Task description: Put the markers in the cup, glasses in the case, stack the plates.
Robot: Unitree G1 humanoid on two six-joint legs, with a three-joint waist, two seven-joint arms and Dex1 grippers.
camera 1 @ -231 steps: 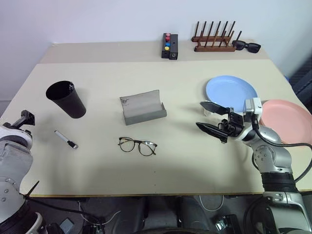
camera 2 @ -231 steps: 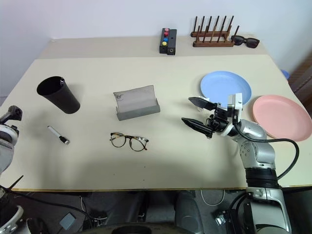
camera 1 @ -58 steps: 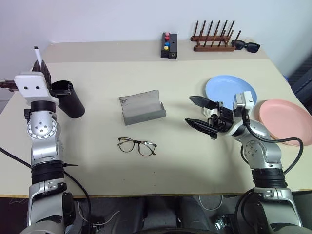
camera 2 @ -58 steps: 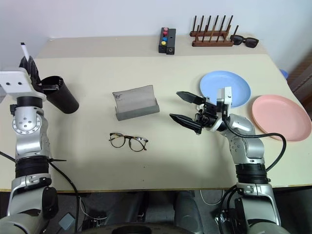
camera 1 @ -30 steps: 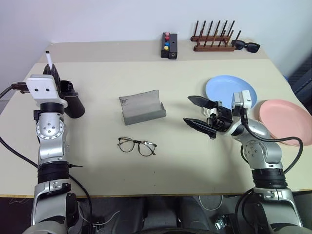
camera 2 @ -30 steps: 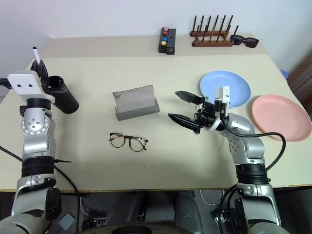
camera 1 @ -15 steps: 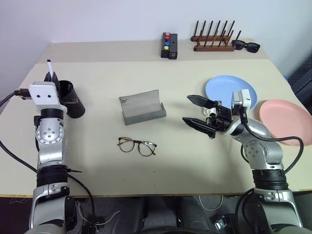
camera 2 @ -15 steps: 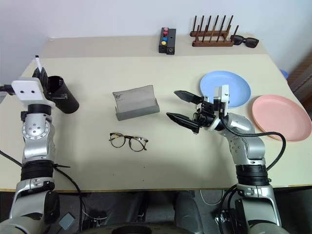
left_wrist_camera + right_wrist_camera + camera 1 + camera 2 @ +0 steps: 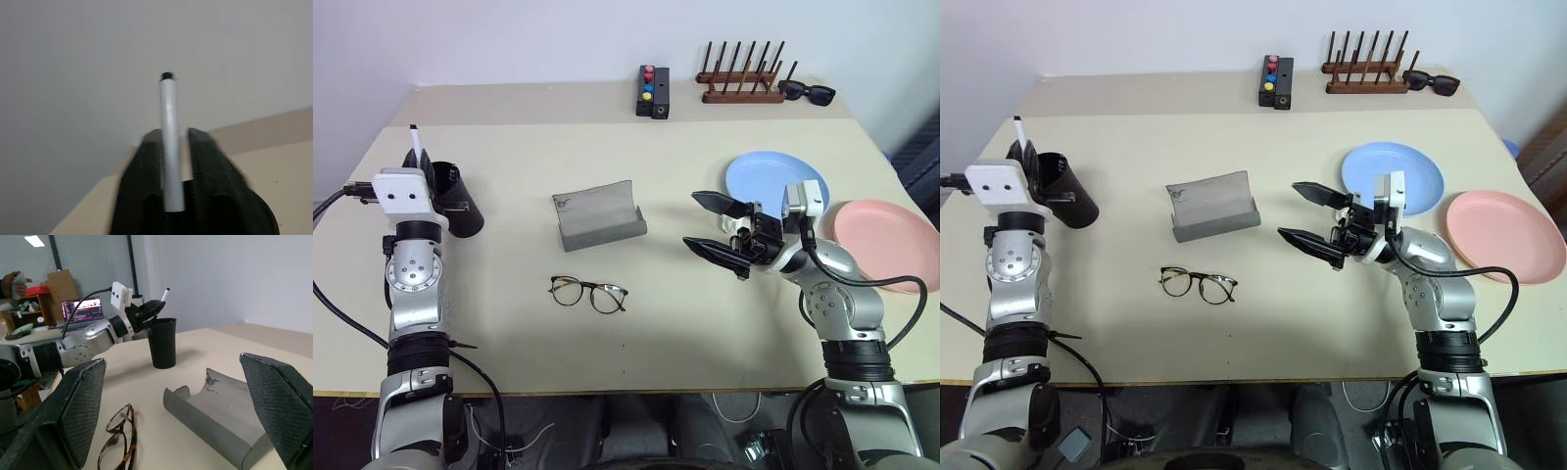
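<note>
A white marker [image 9: 412, 138] stands upright between the fingers of my left gripper [image 9: 419, 157], just above the rim of the black cup [image 9: 458, 204] at the table's left. In the left wrist view the marker [image 9: 170, 142] has a thin gap beside one finger [image 9: 199, 147], so the jaws are slightly open. My right gripper [image 9: 691, 220] hovers open and empty right of the open grey case [image 9: 600, 220]. The tortoiseshell-framed glasses [image 9: 588, 293] lie in front of the case. The blue plate [image 9: 764, 176] and the pink plate [image 9: 891, 240] lie side by side at the right.
At the table's far edge stand a wooden peg rack [image 9: 744, 83], black sunglasses [image 9: 808, 93] and a black box with coloured buttons [image 9: 654, 92]. Beyond the table's left end, the right wrist view shows a laptop [image 9: 80, 311] and a person's hand [image 9: 12, 281].
My left gripper has sunk a little with the marker towards the cup's rim, and its fingers are starting to part. The right arm has kept still.
</note>
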